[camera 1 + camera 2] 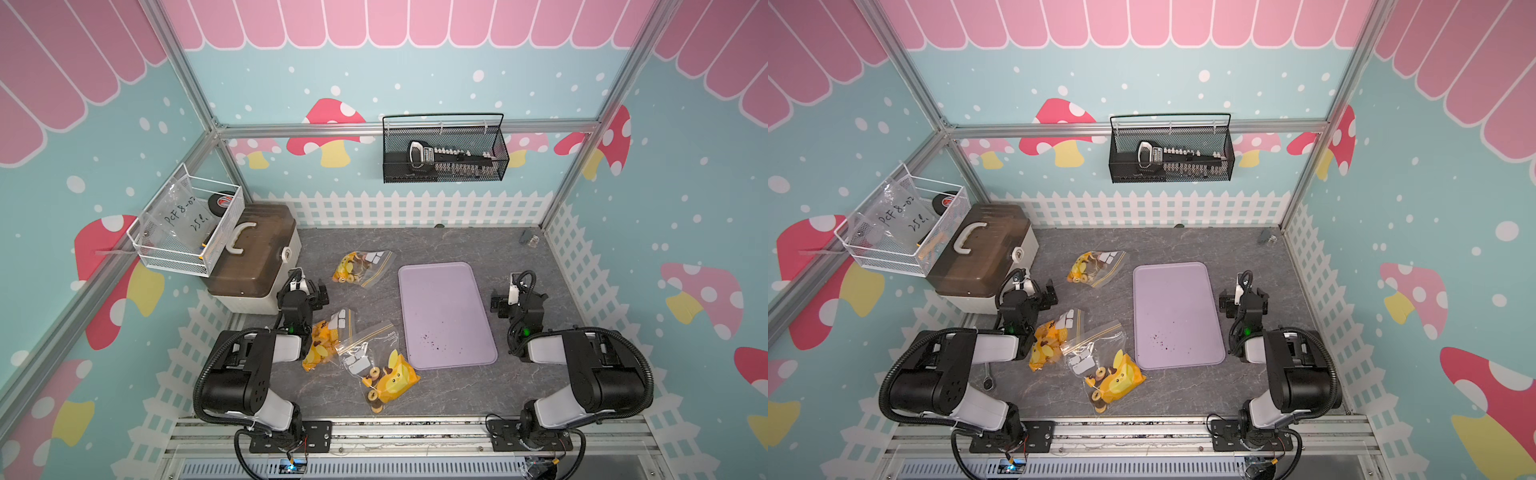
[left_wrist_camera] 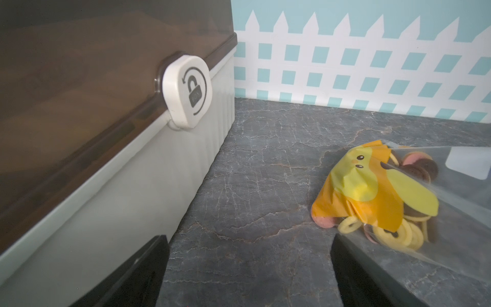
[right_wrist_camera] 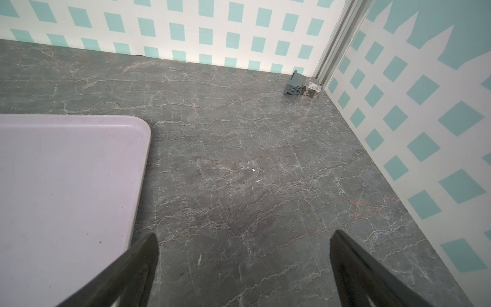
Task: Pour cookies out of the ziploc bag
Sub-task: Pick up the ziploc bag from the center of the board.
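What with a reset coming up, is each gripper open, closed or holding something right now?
Left gripper: open, holding nothing.
Right gripper: open, holding nothing.

Tray lilac, dark specks near its 6 o'clock; table grey marble, pale veins; ziploc bags clear, yellow-orange duck print; cookies yellow, pink, brown; box brown lid, cream base; walls teal, white dots

The left arm and right arm sit folded at the elbow, forearms reaching forward, wrists bent low. The left claw has its jaws spread wide, holding nothing; the right claw is equally wide and empty.
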### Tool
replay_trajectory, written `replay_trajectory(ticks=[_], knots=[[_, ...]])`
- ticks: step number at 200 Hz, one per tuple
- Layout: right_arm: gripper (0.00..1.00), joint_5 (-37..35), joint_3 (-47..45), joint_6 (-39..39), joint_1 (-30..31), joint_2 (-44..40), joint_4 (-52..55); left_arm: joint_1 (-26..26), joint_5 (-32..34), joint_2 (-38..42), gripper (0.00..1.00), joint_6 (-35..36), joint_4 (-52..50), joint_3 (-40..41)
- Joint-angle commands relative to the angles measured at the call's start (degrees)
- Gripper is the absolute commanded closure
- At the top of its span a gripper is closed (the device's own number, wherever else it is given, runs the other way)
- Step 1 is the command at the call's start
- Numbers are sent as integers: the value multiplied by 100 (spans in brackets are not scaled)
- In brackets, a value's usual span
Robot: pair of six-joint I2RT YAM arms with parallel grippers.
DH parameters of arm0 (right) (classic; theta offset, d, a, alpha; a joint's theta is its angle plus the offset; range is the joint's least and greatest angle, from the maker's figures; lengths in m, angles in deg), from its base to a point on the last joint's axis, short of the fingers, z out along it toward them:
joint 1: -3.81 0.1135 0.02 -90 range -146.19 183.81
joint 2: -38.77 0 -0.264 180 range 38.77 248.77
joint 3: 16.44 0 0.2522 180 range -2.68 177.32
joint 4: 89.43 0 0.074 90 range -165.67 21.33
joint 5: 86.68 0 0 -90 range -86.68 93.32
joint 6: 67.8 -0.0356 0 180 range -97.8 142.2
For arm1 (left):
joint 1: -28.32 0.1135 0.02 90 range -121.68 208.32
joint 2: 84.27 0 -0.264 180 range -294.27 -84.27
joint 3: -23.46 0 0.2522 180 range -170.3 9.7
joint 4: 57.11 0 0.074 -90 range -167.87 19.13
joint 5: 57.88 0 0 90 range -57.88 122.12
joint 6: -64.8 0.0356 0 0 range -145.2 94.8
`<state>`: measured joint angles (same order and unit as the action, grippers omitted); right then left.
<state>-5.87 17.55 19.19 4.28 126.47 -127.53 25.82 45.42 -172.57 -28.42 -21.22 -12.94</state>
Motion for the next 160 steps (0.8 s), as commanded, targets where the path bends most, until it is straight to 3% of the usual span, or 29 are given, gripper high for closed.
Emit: replay_trajectory(ticks=[1,27,52,71,101,160], knots=[[2,75,56,97,24,-34,-55,-4,20,18,1,8,147,22],[1,-173,246,-14,30,-237,429,-3,-219,394,1,79,-755,-270],[1,-401,823,-176,49,-681,1933,-29,-287,944,1,116,-1580,-470],[2,-611,1309,-810,57,-1018,3194,-64,-87,1422,1,-235,-2346,-680],[1,-70,1873,-1205,225,-1424,4533,-125,-330,2126,1,-658,-3470,-1015],[2,665,2204,-1594,1016,-2410,5618,-154,-487,2734,1,-1763,-6769,-2438]])
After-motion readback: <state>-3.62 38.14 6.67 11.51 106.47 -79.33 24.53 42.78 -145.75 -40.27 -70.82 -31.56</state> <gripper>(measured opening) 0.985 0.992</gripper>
